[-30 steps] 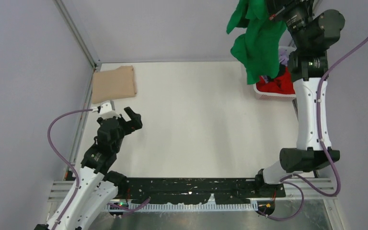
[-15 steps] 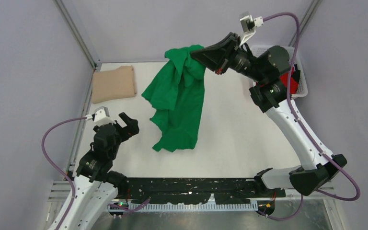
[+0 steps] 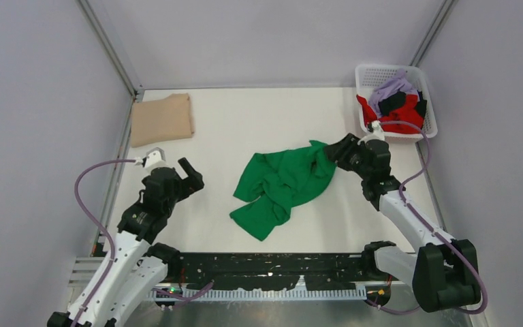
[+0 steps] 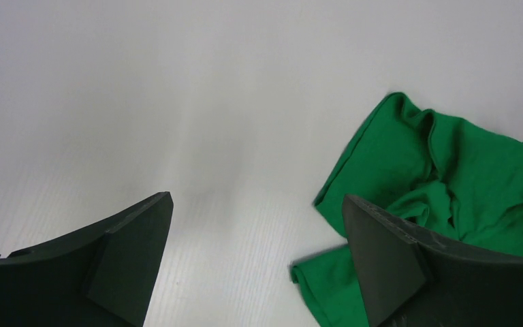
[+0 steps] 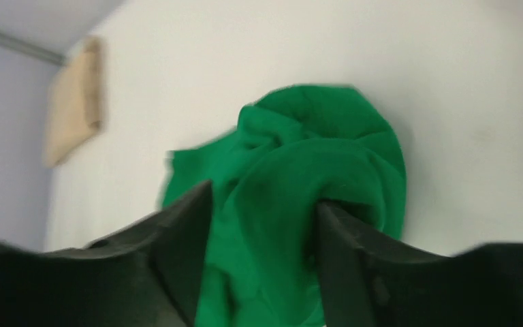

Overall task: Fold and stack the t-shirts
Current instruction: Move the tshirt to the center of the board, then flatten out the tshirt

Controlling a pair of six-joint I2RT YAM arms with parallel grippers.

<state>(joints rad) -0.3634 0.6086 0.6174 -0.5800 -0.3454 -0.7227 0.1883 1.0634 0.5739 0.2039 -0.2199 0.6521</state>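
- Left gripper (image 3: pixel 192 175): released. In the left wrist view its 2 fingers (image 4: pixel 126 262) stand wide apart, with mostly bare table (image 4: pixel 231 102) and an edge of the green shirt between them. Nothing is held.
- Left gripper position: left of centre in the top view, over the table and pointing right. It is apart from the cloth.
- Right gripper (image 3: pixel 337 151): opening, letting go of the green shirt (image 3: pixel 282 184). In the right wrist view a thick bunch of green cloth fills the gap between the 2 fingers and touches both. That view is blurred, so finer detail cannot be read.
- Right gripper position: right of centre in the top view, low over the table, at the upper right edge of the green shirt.
- Green shirt: lies crumpled on the table at centre frame, running from the right gripper down toward the lower left. It is not spread flat, and its folds overlap.
- Tan shirt (image 3: pixel 162 119): folded flat, at the upper left corner of the table, well apart from the green shirt.
- Basket (image 3: pixel 381 68): upper right corner of the table. It holds the lilac shirt (image 3: pixel 389 87) on top, the black shirt (image 3: pixel 398 102) in the middle and the red shirt (image 3: pixel 408 122) at its lower part, all unfolded.
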